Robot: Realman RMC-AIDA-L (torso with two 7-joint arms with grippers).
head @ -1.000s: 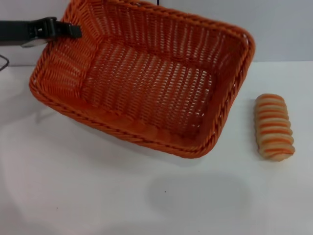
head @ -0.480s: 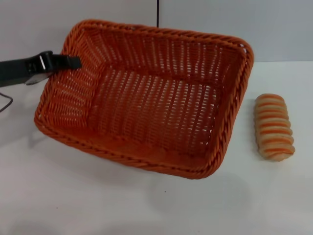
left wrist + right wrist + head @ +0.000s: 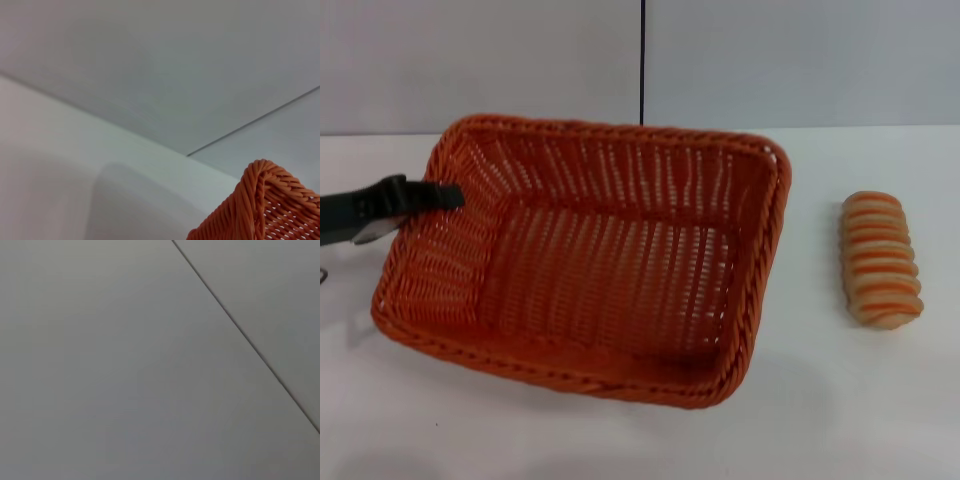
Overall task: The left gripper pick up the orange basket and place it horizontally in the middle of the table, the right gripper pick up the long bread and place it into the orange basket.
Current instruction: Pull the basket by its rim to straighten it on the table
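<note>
Head view: basket (image 3: 590,265) sits mid-surface (image 3: 840,400), a bit toward the left side, long axis running roughly left-right but skewed, near-right corner reaching toward the front edge. It's empty inside. Whether its base lies fully flat on the surface can't be told; the left end looks about level w/ the rest.

Left gripper (image 3: 445,196) comes in from the left edge, black fingers clamped on the basket's left short wall, at the rim near the far-left corner. One fingertip shows inside the basket against the weave; the other side is hidden behind the wall.

Bread (image 3: 882,258) lies on the surface to the right of the basket, apart from it, stripes up, long axis pointing front-to-back, closer to the right edge than to the centre.

Left wrist view: only a braided corner of the basket (image 3: 260,205) against the white surface (image 3: 60,165) and grey wall; no fingers seen.

Right gripper: not in any view; right wrist cam shows only plain grey wall w/ a seam line.
</note>
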